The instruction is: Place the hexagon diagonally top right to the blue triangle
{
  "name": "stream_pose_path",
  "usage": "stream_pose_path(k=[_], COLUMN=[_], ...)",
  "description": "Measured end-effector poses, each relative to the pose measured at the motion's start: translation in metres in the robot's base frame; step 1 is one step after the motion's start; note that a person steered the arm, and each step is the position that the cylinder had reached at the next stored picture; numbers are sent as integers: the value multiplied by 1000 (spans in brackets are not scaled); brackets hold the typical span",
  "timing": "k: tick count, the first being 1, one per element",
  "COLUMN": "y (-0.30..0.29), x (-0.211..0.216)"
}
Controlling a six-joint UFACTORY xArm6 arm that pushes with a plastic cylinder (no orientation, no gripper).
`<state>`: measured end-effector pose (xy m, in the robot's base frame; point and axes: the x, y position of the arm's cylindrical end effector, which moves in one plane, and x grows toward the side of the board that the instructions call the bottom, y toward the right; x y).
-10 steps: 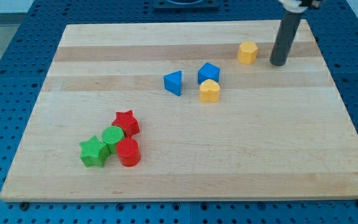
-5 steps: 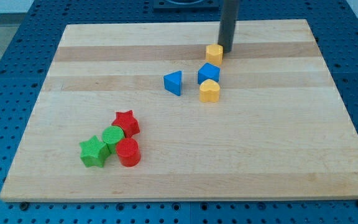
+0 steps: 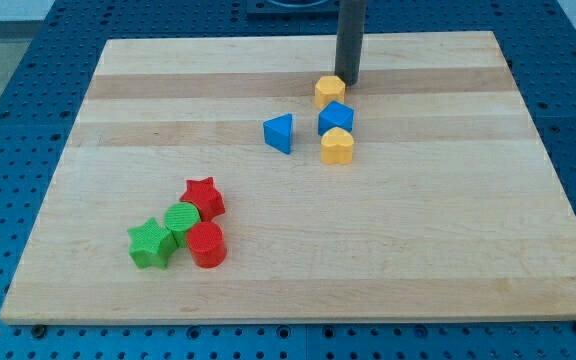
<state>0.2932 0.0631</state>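
Wooden board (image 3: 388, 250), pale, striped, laid on blue perforated table (image 3: 8, 120); entries listed near to far.

Nearest group, at about 8 o'clock of board centre: green star (image 3: 150, 244), green cylinder (image 3: 181, 218), red cylinder (image 3: 207, 245), red star (image 3: 204, 197), all touching or nearly so. No part in the task.

Mid-board: blue triangle (image 3: 279, 133), standing alone, the reference piece. At its 3 o'clock, yellow heart (image 3: 337, 146), with blue cube (image 3: 336, 118) touching it on the far side.

Further: yellow hexagon (image 3: 329, 92), the task's piece, at roughly 1 to 2 o'clock of the blue triangle, touching or almost touching the blue cube's far edge. Judged already close to the wanted diagonal spot.

Farthest: my tip (image 3: 347, 82), just beyond the hexagon at its 1 o'clock, touching it or a hair apart; cannot tell which. No pincer fitted, so nothing to report as apart or together.

Handling, as judgement: small, light, rigid, probably plastic; slides easily on smooth wood; flat faces likely to turn under an off-centre push. Best contact mid-face, low. Further push toward 7 o'clock likely to carry the blue cube along.

Hard to make out: rod cut off at frame top; hexagon facets barely readable; block undersides and far faces hidden.
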Motion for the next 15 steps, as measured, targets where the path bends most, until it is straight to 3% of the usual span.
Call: stream_pose_path(k=[4,8,15], y=[-6,-57,-71], x=[22,22,24])
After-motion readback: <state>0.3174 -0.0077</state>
